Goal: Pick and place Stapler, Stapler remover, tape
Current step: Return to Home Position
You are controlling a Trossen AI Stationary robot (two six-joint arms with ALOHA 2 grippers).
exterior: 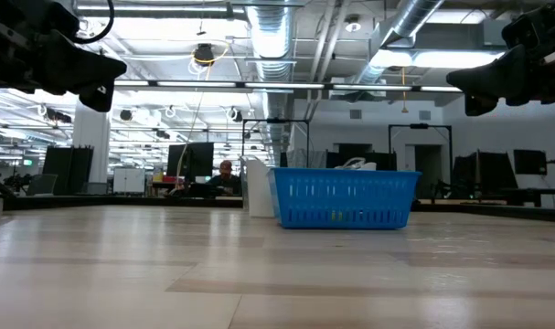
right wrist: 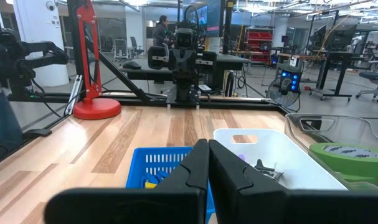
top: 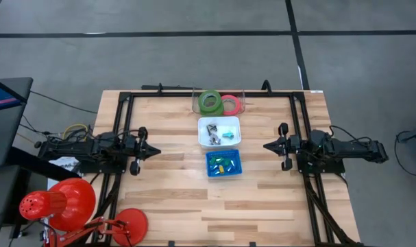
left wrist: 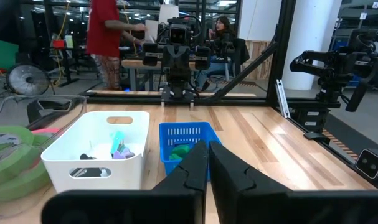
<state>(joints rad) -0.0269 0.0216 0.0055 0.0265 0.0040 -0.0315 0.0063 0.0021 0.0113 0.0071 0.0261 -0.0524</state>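
Two green tape rings (top: 210, 102) and a pink-red one (top: 231, 105) lie in a clear tray (top: 196, 108) at the table's far edge; the green rings also show in the left wrist view (left wrist: 8, 158). A white bin (top: 219, 121) near of the tray holds dark metal pieces (top: 211, 130) and small teal pieces. A blue basket (top: 209, 165) nearer still holds small green and yellow pieces. I cannot make out a stapler. My left gripper (top: 157, 151), shut, hovers left of the basket. My right gripper (top: 265, 145), shut, hovers right of the bins.
A red desk lamp (top: 64, 202) with a round base (top: 129, 223) stands at the near left corner. A black frame rail (top: 214, 94) runs along the table's edges. Bare wood (top: 221, 206) lies near of the basket. People show in the room beyond the table.
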